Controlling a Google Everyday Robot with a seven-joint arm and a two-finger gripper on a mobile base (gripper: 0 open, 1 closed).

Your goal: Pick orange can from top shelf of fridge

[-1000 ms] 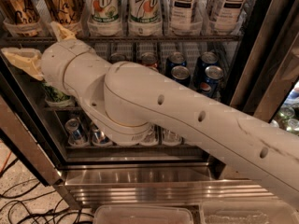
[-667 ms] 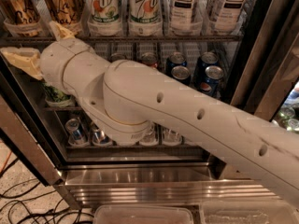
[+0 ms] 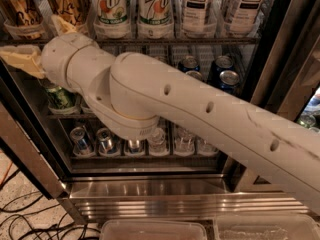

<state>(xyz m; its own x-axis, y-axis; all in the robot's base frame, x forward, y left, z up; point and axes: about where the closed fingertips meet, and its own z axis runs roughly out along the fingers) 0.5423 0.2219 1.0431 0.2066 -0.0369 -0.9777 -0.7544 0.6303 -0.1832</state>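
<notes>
Two tall copper-orange cans with dark script stand at the left end of the top shelf (image 3: pixel 165 41): one at the far left (image 3: pixel 17 9) and one beside it (image 3: pixel 68 1). My gripper (image 3: pixel 30 38) is just in front of and below them, at the shelf's front edge. Its tan fingers are spread: one (image 3: pixel 20 60) points left under the far-left can, the other (image 3: pixel 62 24) points up against the base of the second can. The gripper is open and holds nothing. My thick white arm (image 3: pixel 200 114) crosses the fridge (image 3: pixel 150 194) opening from the lower right.
Two white-green 7Up cans (image 3: pixel 111 6) and two tea cans (image 3: pixel 200 6) fill the rest of the top shelf. Short blue cans (image 3: pixel 225 76) and a green can (image 3: pixel 60 96) sit on the rack below. Clear bins (image 3: pixel 150 229) stand on the floor, and cables (image 3: pixel 20 219) lie at the left.
The gripper and wrist have edged slightly upward toward the top shelf. The cans have not moved.
</notes>
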